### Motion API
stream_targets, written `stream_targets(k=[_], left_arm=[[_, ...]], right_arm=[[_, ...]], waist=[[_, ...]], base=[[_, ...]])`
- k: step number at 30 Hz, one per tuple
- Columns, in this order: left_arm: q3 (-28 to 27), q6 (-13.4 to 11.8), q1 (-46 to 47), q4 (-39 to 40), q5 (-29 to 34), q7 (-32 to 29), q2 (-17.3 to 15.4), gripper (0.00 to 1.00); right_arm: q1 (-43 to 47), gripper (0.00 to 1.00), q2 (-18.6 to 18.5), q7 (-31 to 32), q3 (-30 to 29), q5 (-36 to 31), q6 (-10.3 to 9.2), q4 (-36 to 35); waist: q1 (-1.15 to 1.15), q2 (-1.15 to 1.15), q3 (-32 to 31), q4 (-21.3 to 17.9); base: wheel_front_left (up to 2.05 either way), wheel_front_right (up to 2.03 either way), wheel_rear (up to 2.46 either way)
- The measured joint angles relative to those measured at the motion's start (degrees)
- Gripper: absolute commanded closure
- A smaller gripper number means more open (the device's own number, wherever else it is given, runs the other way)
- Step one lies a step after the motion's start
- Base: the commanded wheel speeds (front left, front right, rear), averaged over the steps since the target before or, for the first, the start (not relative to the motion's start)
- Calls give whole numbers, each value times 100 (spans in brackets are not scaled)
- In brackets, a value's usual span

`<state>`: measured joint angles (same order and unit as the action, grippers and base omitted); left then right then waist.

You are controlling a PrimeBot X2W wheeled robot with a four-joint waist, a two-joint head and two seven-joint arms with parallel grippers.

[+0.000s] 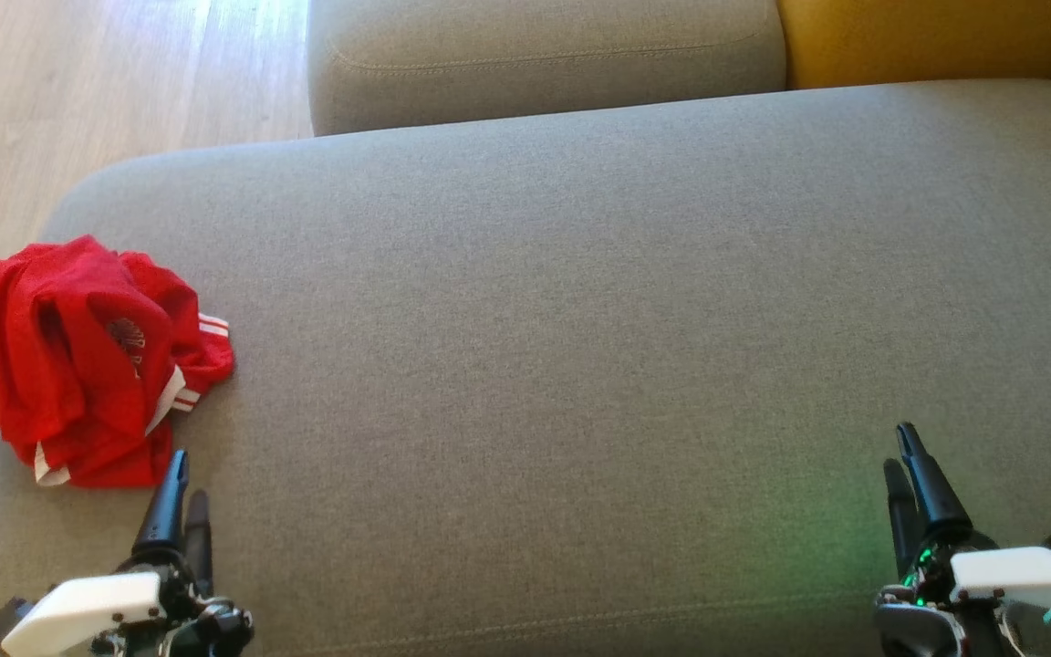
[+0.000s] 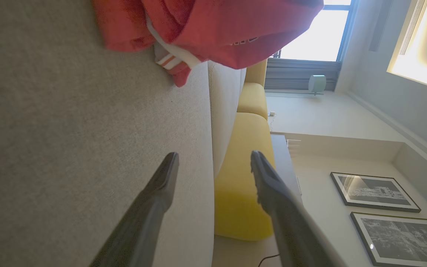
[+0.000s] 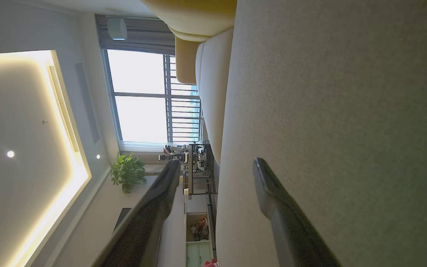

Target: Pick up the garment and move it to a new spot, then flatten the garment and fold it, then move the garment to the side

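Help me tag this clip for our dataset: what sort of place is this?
Likely a home living room or lounge: a grey upholstered sofa with yellow cushions, framed pictures hanging up, and a potted plant by a large window.

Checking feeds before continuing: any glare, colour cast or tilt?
Head view: even light, green glow on the sofa cushion beside the right gripper. Left wrist view: rolled sideways, window blown out, garment clear. Right wrist view: rolled too, barred window and ceiling light overexposed.

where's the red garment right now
In the head view the red garment lies crumpled at the left edge of the grey sofa seat, just ahead of the left tool.
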<state>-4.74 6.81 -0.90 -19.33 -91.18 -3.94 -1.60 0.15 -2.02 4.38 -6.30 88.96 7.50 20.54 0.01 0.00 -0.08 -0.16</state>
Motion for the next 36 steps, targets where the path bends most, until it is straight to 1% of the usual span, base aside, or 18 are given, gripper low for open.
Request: stream_targets(k=[4, 9, 13, 17, 24, 27, 31, 36], left_arm=[[-69, 0, 0, 55, 185, 58, 0, 0], [-190, 0, 1, 166, 511, 159, 0, 0], [-339, -27, 18, 376, 861, 223, 0, 0], [-368, -78, 67, 630, 1218, 287, 1, 0], [-291, -300, 99, 1034, 1940, 405, 0, 0], [-175, -391, 98, 1170, 2334, 453, -1, 0], [-20, -589, 81, 1245, 2856, 509, -2, 0], [219, -788, 47, 1407, 3578, 588, -11, 0]], right_arm=[[-53, 0, -1, -63, 9, -243, 0, -63], [-102, 0, -1, -164, 20, -788, 0, -222], [-131, 0, -1, -224, 32, -1343, 0, -425], [-259, 0, -1, -297, 140, -1959, 0, -689], [-309, 0, -1, -409, 279, -2822, 0, -1000], [-314, 0, -2, -450, 350, -3178, 0, -1043], [-321, 0, -2, -520, 511, -3600, 0, -1101], [-366, 0, -5, -591, 523, -4038, 0, -1171]], waist=[[0, 0, -9, -1], [0, 0, -20, -3], [0, 0, -18, -6], [0, 0, -6, -10], [0, 0, 16, -3], [0, 0, 16, 8], [0, 0, 11, 15], [-1, 0, 10, 26]], base=[[0, 0, 0], [0, 0, 0], [0, 0, 0], [0, 0, 0], [0, 0, 0], [0, 0, 0], [0, 0, 0], [0, 0, 0]])
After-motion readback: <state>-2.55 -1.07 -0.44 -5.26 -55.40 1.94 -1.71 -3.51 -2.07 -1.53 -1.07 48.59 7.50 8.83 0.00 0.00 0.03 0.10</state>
